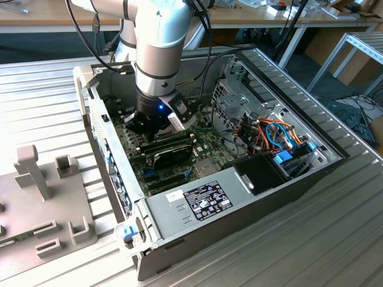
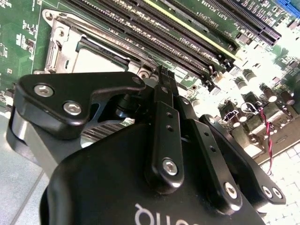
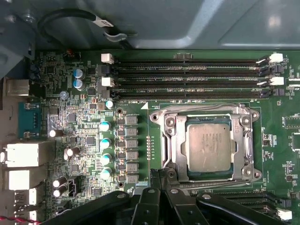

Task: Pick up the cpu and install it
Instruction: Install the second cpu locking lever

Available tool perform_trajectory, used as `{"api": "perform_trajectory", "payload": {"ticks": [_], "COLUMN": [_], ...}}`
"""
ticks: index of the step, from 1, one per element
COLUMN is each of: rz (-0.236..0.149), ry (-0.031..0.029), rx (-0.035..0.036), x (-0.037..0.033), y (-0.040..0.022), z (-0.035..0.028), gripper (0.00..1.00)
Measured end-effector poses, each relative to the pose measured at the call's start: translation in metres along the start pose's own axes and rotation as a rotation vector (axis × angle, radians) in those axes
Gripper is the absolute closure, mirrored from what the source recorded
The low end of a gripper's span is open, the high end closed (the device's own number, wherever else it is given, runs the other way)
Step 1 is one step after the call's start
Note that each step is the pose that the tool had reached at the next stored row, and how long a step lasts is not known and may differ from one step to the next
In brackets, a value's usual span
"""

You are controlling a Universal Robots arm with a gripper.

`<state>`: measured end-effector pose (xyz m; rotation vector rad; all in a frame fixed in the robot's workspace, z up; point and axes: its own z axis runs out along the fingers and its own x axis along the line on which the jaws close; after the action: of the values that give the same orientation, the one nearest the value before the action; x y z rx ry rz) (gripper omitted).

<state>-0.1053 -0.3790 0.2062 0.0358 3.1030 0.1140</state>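
In the first wrist view the cpu point(image 3: 209, 148) lies flat in the socket frame point(image 3: 205, 143) on the green motherboard point(image 3: 84, 140), its dull silver top facing up, apart from the gripper point(image 3: 161, 174), whose black fingertips are pressed together with nothing between them, just beside the frame's near edge. That view also shows four long memory slots point(image 3: 187, 77) running parallel past the far side of the socket, a column of small capacitors point(image 3: 106, 150) beside it, metal rear ports point(image 3: 23, 154) along one board edge, and a looped black cable point(image 3: 65, 18) against the grey case wall. The second wrist view looks along the gripper's black body point(image 2: 154, 159) and linkage to the closed fingertips, with part of the socket frame point(image 2: 65, 42) and a pale stretch of the chip point(image 2: 93, 61) showing beyond them, the memory slots point(image 2: 187, 33) running diagonally, and a red-and-black twisted wire point(image 2: 268, 136) near some capacitors. The exterior view gives the setting: the silver-grey arm point(image 1: 158, 48) reaches down into an open desktop computer case point(image 1: 179, 209) lying on its side on a ribbed light metal table point(image 1: 36, 101), with a power supply point(image 1: 203, 200) bearing a label, orange and blue cables point(image 1: 278, 137) toward the exterior view's right, a grey fixture block point(image 1: 42, 197) on the exterior view's left, and wooden benches point(image 1: 36, 18) along the back of the room.
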Motion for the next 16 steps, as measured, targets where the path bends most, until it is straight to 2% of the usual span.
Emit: {"api": "perform_trajectory", "payload": {"ticks": [2,3,4,6,16], "rz": [0.000,0.000,0.000,0.001,0.001], "ry": [0.0002,0.0003,0.0002,0.0004,0.0005], "rx": [-0.0030,-0.0079,-0.0143,-0.0366,-0.0411], "x": [0.0001,0.0001,0.0002,0.0002,0.0004], "y": [-0.0012,-0.0013,-0.0013,-0.0020,-0.0075], "z": [-0.0001,0.0000,0.0000,-0.0001,-0.0001], "gripper": [0.89,0.89,0.89,0.89,0.89]}}
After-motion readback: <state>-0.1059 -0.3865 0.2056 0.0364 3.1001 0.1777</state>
